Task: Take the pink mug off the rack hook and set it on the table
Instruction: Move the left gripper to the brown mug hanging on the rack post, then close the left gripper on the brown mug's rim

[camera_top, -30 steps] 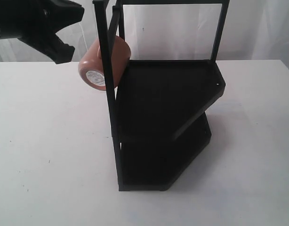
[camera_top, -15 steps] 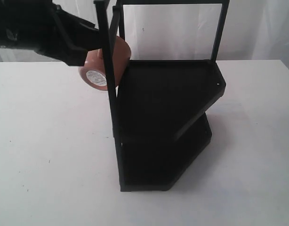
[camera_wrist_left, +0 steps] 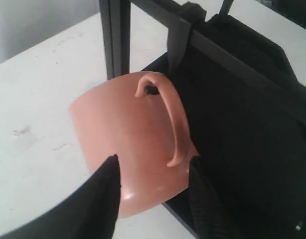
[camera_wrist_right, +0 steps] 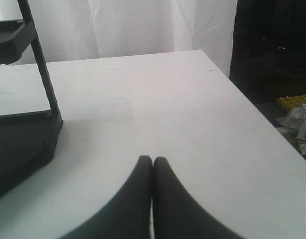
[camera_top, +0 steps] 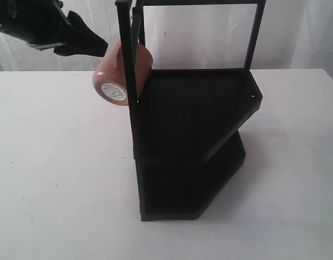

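Mug: the pink mug [camera_top: 115,73] hung at the far left top corner of the black rack [camera_top: 193,108], clear of the table [camera_top: 58,162]. It was tipped on its side, with its base turned toward the near left.
Sticker: a round white sticker [camera_top: 113,91] sat on the base, facing outward in the exterior view.
Handle: the loop handle [camera_wrist_left: 175,119] was threaded on a small dark hook [camera_wrist_left: 152,90] under the rack's top bar.
Post: the rack's near left post [camera_top: 127,65] crossed in front of the mug in the exterior view.
Left gripper: the left gripper [camera_wrist_left: 154,159] reached in from the far left at the mug's height. Its black fingers [camera_wrist_left: 105,194] were about half open, at the mug's upper left in the exterior view. They were not holding the mug.
Right gripper: the right gripper [camera_wrist_right: 153,160] had its fingers pressed together on nothing. It was low over bare table, right of the rack and well apart from the mug.
Rack: it stood upright on the table, two dark shelves one above the other.
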You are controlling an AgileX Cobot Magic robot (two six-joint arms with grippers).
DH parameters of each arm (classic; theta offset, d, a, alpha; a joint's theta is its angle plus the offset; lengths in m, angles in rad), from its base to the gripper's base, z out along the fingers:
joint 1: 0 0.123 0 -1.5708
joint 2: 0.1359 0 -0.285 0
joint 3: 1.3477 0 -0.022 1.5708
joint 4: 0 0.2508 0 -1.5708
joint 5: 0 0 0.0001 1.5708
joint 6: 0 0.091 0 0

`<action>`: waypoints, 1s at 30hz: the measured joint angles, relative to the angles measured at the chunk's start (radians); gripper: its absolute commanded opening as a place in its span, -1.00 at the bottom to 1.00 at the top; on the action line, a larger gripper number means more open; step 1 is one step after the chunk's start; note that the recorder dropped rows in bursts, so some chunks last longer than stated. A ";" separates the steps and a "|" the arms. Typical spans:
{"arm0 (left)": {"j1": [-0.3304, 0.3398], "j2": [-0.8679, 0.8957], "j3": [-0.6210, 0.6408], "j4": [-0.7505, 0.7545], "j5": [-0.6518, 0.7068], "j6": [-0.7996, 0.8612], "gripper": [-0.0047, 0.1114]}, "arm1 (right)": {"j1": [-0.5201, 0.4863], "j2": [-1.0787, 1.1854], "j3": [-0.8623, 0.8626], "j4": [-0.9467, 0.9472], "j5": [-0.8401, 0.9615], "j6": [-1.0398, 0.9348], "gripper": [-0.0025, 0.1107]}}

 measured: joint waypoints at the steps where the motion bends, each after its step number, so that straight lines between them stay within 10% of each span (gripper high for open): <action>1: 0.000 0.018 -0.015 -0.015 0.018 0.003 0.12 | 0.000 0.000 0.000 0.000 0.000 0.000 -0.96; 30: 0.000 0.172 -0.150 -0.127 0.138 0.105 0.19 | 0.000 0.000 0.000 0.000 0.000 0.000 -0.96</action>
